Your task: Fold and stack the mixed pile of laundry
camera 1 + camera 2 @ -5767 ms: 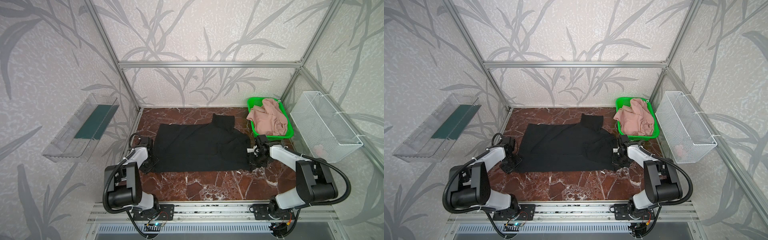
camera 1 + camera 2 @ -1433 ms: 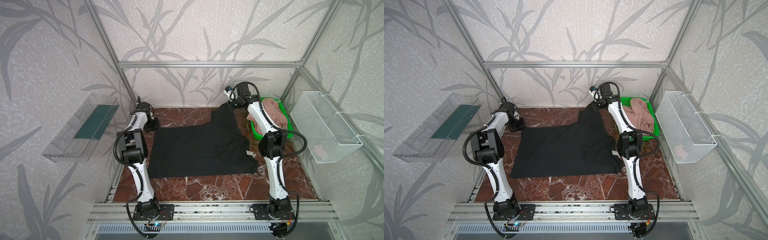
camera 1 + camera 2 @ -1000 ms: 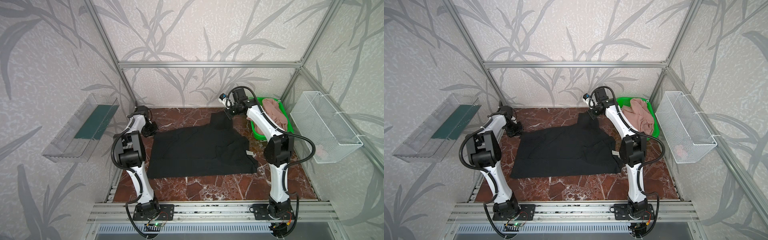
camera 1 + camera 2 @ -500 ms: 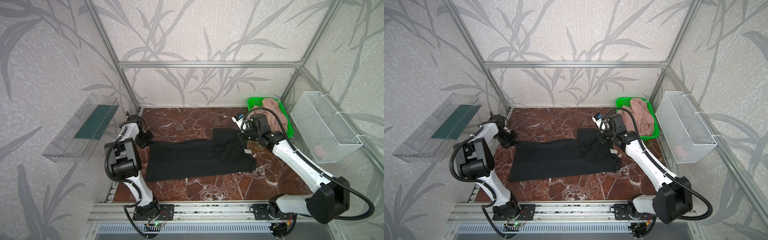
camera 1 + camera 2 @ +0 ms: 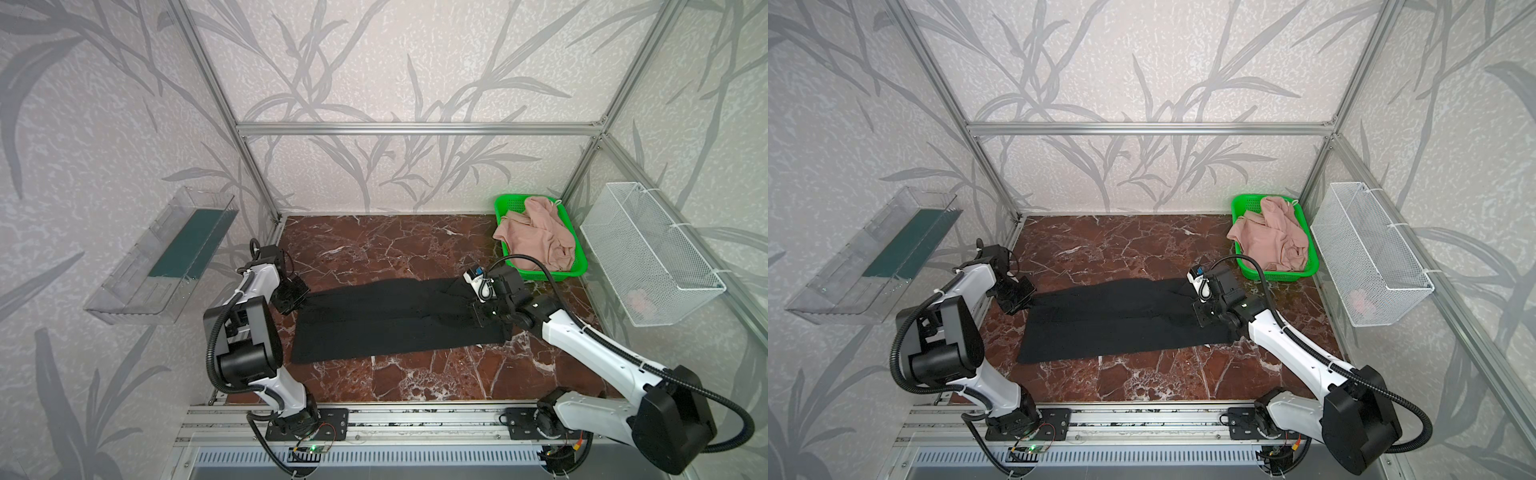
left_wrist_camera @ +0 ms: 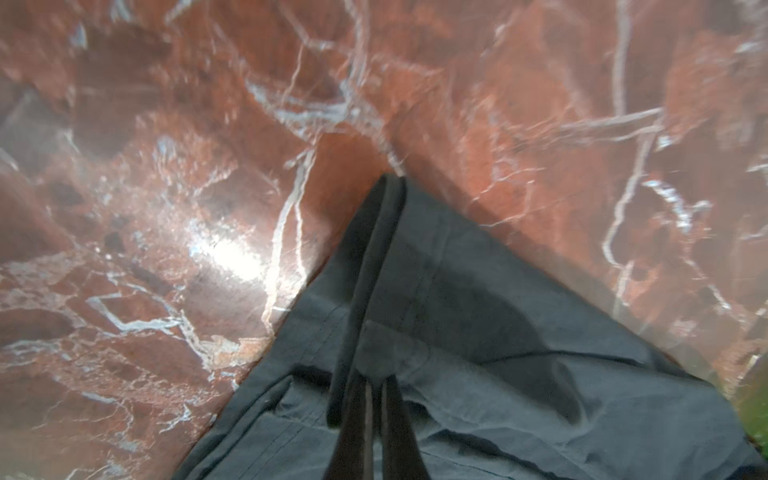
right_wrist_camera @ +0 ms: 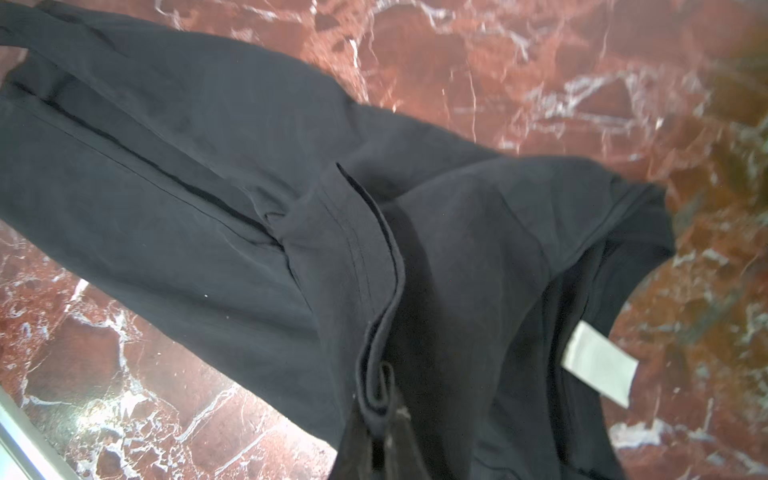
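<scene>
A lab robot cell dressed like a home: an aluminium frame (image 5: 415, 129) holds leaf-print wall panels (image 5: 415, 62) around a red marble bench (image 5: 374, 245). Two robot arms (image 5: 590, 345) are bolted to a rail (image 5: 415, 415).

Both top views looked steeply down from high up front, over the whole desk (image 5: 374, 245). Each wrist camera hung close over the black T-shirt (image 6: 498, 332), shared by all views.

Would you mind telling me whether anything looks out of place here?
The pink garment is crumpled and spills over the rim of the green basket toward the table. The black T-shirt lies flat, partly folded; nothing else stands out.
</scene>
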You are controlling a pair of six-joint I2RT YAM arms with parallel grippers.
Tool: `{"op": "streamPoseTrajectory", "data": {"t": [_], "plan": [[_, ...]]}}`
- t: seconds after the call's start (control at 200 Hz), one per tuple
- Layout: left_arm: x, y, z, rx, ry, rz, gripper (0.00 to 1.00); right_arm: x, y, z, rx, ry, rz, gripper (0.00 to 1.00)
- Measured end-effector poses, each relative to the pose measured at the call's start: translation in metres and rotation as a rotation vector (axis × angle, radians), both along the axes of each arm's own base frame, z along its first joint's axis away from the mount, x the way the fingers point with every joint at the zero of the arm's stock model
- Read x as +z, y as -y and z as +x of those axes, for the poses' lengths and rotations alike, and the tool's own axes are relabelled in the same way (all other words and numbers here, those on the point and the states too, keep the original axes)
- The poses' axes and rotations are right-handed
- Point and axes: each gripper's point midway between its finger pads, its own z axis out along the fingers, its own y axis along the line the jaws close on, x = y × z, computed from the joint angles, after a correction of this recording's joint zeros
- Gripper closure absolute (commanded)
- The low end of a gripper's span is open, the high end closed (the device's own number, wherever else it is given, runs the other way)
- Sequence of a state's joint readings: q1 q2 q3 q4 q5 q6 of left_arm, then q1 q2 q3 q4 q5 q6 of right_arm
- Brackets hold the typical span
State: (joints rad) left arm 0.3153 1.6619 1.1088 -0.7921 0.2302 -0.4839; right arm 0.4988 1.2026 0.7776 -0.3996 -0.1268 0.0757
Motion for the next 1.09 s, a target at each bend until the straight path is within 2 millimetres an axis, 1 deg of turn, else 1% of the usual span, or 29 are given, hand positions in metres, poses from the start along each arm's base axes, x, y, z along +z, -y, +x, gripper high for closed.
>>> {"op": "streamPoseTrajectory", "data": {"t": [0.075,0.19,0.265,0.305,0.345,0.385,0.475,0.53,0.565,0.6,0.635,0.675,0.77,0.845,0.9,1.02,1.095], "plan": [[-0.003,0.001,-0.005,0.008,-0.019,-0.006,0.96,-0.008,0.006,-0.004,-0.037,-0.029,-0.016,0.94],[-0.004,-0.001,-0.007,0.015,-0.028,0.01,0.83,-0.013,0.013,-0.007,-0.081,-0.058,-0.033,0.92],[-0.004,-0.004,-0.012,0.026,-0.038,0.027,0.76,-0.016,0.016,-0.009,-0.102,-0.076,-0.038,0.86],[-0.003,-0.006,-0.016,0.034,-0.041,0.036,0.75,-0.018,0.018,-0.012,-0.114,-0.094,-0.041,0.81],[0.0,-0.008,-0.019,0.039,-0.041,0.046,0.73,-0.02,0.02,-0.015,-0.12,-0.114,-0.047,0.72],[0.003,-0.01,-0.021,0.047,-0.038,0.058,0.72,-0.024,0.022,-0.02,-0.127,-0.141,-0.057,0.67],[0.012,-0.015,-0.021,0.059,-0.014,0.075,0.69,-0.028,0.026,-0.031,-0.131,-0.201,-0.08,0.54],[0.015,-0.016,-0.021,0.063,-0.002,0.077,0.61,-0.026,0.027,-0.036,-0.132,-0.231,-0.087,0.45],[0.016,-0.015,-0.02,0.061,0.003,0.072,0.55,-0.023,0.027,-0.038,-0.129,-0.241,-0.089,0.41],[0.016,-0.014,-0.02,0.059,0.005,0.066,0.51,-0.019,0.026,-0.039,-0.126,-0.248,-0.085,0.37],[0.016,-0.013,-0.019,0.055,0.009,0.06,0.47,-0.015,0.024,-0.037,-0.118,-0.245,-0.075,0.34],[0.017,-0.011,-0.018,0.049,0.015,0.053,0.47,-0.01,0.02,-0.035,-0.104,-0.237,-0.059,0.33],[0.017,-0.009,-0.014,0.045,0.031,0.038,0.47,0.0,0.007,-0.03,-0.059,-0.226,-0.015,0.32],[0.015,-0.008,-0.012,0.043,0.032,0.026,0.48,0.002,-0.008,-0.018,-0.02,-0.228,0.014,0.32],[0.011,-0.007,-0.011,0.042,0.028,0.016,0.49,-0.001,-0.02,-0.005,0.009,-0.232,0.032,0.33],[0.008,-0.004,-0.009,0.04,0.027,-0.002,0.51,-0.02,-0.047,0.019,0.082,-0.262,0.056,0.35],[0.009,-0.003,-0.009,0.038,0.03,-0.008,0.51,-0.031,-0.06,0.032,0.116,-0.272,0.059,0.37]]}}
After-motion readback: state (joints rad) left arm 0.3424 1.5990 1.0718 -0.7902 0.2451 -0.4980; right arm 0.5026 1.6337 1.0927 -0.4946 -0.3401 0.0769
